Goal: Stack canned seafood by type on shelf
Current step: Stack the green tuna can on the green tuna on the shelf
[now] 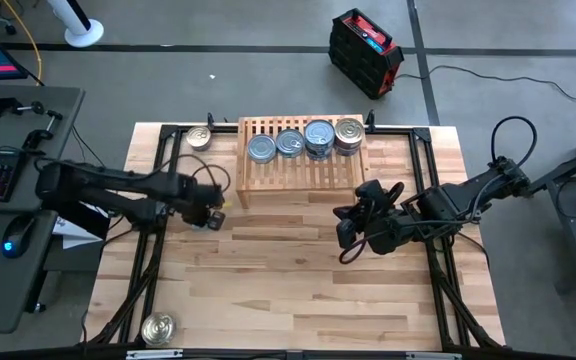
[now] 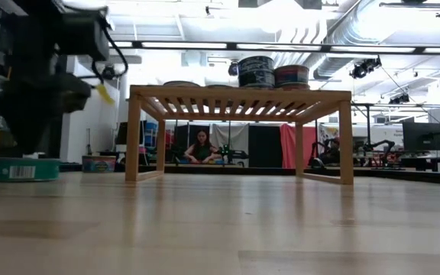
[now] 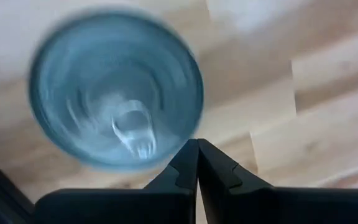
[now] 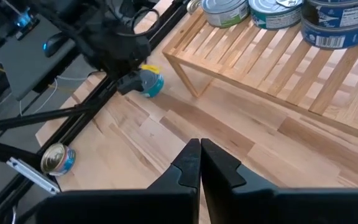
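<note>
The light-wood slatted shelf (image 1: 298,165) stands at the table's far middle. On it, a row of tins: two single ones (image 1: 261,148) (image 1: 290,143) and two taller piles (image 1: 319,136) (image 1: 349,133). One blue-lidded tin (image 3: 114,87) with a pull ring rests flat on the table left of the shelf. My left gripper (image 1: 211,213) points down over it, fingers shut (image 3: 197,149) at the lid's rim. My right gripper (image 1: 348,236) hangs shut in the air near the shelf's right leg, holding nothing. My left gripper has its shut fingertips (image 3: 188,158) at the rim of the blue-lidded tin (image 4: 151,84), coming from above. I cannot tell whether they touch it. The tin (image 2: 25,169) sits flat on the table.
A gold-lidded tin (image 1: 199,138) sits at the far left beside the shelf, and another (image 1: 158,328) at the near left corner. Black frame rails (image 1: 148,260) run along the table's left and right sides. Bare wood lies between the shelf and the near edge.
</note>
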`<state>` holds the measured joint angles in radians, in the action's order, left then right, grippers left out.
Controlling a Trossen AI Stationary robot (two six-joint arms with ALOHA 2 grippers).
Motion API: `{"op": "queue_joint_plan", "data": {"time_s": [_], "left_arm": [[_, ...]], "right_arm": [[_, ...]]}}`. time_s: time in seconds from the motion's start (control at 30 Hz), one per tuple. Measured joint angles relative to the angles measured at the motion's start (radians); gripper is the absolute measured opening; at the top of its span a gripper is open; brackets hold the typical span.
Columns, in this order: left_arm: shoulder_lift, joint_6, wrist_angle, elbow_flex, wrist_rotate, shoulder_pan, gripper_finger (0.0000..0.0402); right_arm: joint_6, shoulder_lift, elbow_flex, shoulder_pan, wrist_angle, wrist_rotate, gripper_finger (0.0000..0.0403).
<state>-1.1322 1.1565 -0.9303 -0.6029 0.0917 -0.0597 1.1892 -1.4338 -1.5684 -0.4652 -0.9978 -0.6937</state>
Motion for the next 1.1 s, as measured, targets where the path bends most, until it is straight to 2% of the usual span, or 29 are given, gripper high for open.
{"op": "queue_joint_plan", "data": {"time_s": [0.2, 0.37, 0.43, 0.57, 0.67, 0.83, 1.1], "left_arm": [[-0.018, 0.182, 0.083, -0.002, -0.006, 0.244, 0.0000], [-0.041, 0.283, 0.231, -0.006, -0.093, 0.391, 0.0000], [-0.036, 0.285, 0.230, -0.038, -0.159, 0.422, 0.0000], [-0.031, 0.259, -0.023, -0.125, -0.300, 0.403, 0.0000], [-0.030, 0.188, -0.156, -0.137, -0.326, 0.351, 0.0000], [-0.045, 0.068, -0.167, -0.084, -0.327, 0.246, 0.0000], [-0.128, 0.086, -0.129, -0.004, -0.339, 0.149, 0.0000]], "right_arm": [[-0.005, 0.000, 0.000, 0.000, 0.000, 0.038, 0.0000], [-0.005, 0.000, 0.000, 0.000, 0.001, 0.077, 0.0000], [-0.012, 0.000, 0.000, 0.000, 0.001, 0.081, 0.0000], [-0.021, 0.000, 0.000, 0.004, 0.002, 0.083, 0.0000], [-0.025, 0.000, 0.000, 0.007, 0.002, 0.082, 0.0000], [-0.030, 0.000, 0.000, 0.007, 0.004, 0.082, 0.0000], [-0.020, 0.000, 0.000, 0.007, 0.023, 0.082, 0.0000]]}}
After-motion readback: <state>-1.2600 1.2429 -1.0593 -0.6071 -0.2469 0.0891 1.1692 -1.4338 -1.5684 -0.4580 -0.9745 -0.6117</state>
